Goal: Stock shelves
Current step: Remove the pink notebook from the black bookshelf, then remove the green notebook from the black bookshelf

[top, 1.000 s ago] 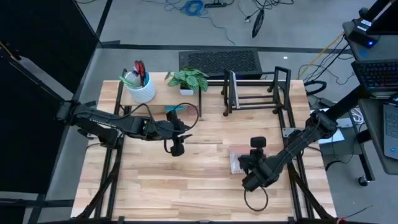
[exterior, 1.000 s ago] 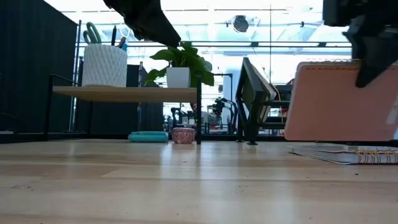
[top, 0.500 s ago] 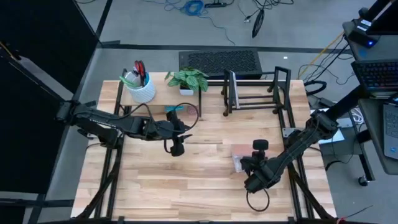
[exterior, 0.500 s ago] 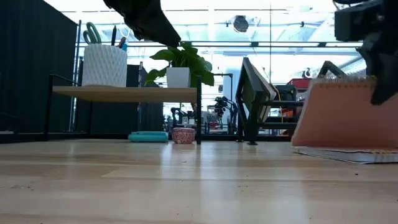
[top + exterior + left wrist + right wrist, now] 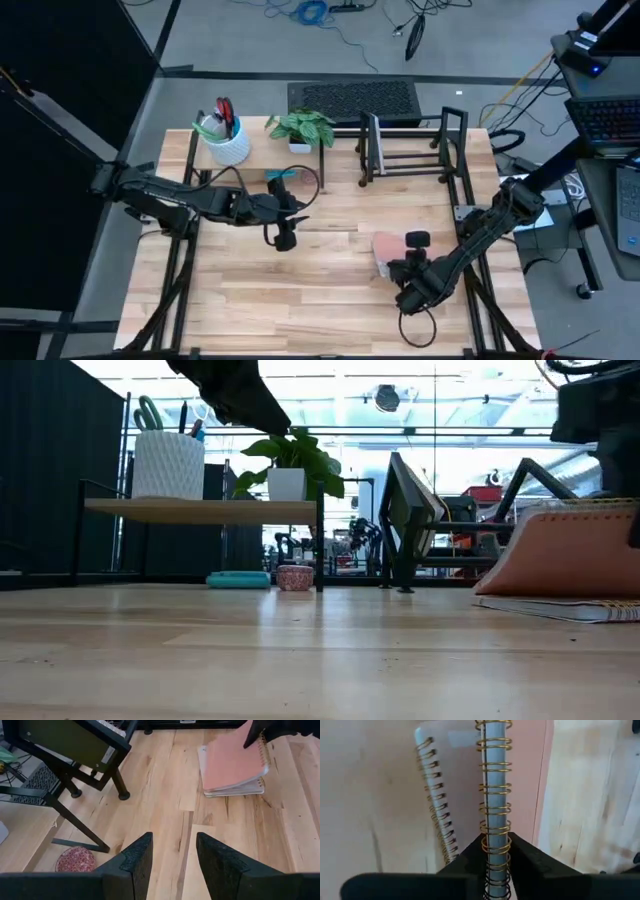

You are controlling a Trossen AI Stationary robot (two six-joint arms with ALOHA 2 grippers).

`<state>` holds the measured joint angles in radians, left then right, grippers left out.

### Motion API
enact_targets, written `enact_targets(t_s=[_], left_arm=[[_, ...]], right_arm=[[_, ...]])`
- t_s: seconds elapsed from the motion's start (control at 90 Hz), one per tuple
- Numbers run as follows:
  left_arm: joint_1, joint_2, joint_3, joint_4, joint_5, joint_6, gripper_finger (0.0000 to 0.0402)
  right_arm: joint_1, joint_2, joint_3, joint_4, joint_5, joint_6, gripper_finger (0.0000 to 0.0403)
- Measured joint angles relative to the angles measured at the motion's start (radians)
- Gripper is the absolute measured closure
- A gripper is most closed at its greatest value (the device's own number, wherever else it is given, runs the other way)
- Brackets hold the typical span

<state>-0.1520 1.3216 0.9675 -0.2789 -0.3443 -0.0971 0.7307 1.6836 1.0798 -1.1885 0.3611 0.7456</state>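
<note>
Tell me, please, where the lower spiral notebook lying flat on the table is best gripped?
By its gold spiral edge, from above, I would judge. The lower notebook lies flat, half covered by the pink notebook, which the right gripper holds by its coil; the left gripper hovers open nearby.

Even overhead light fills the room, and the table (image 5: 320,290) shows only soft shadows. In the low view the windows behind blow out white, leaving the rack (image 5: 405,510) nearly a silhouette. The notebook (image 5: 492,795) up close looks soft, perhaps out of focus
</note>
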Motion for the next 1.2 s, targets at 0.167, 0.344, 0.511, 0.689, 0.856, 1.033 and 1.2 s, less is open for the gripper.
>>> enact_targets(t_s=[0.167,0.344,0.511,0.689,0.856,1.033,1.2], left_arm=[[0.000,0.000,0.000,0.000,0.000,0.000,0.0262],[0.000,0.000,0.000,0.000,0.000,0.000,0.0262],[0.000,0.000,0.000,0.000,0.000,0.000,0.0262],[0.000,0.000,0.000,0.000,0.000,0.000,0.0262],[-0.001,0.000,0.000,0.000,0.000,0.000,0.0262],[-0.001,0.000,0.000,0.000,0.000,0.000,0.0262],[-0.001,0.000,0.000,0.000,0.000,0.000,0.0262]], right_arm=[[0.027,0.000,0.000,0.011,0.005,0.000,0.0289],[0.037,0.000,0.000,0.012,0.005,0.001,0.0231],[0.037,0.000,0.003,0.009,-0.034,0.002,0.0207],[0.037,0.000,0.018,0.010,-0.109,0.000,0.0205],[0.037,0.000,0.038,0.013,-0.108,0.002,0.0204],[0.037,0.000,0.046,0.016,-0.102,0.002,0.0204],[0.037,0.000,0.047,0.046,-0.101,0.002,0.0204]])
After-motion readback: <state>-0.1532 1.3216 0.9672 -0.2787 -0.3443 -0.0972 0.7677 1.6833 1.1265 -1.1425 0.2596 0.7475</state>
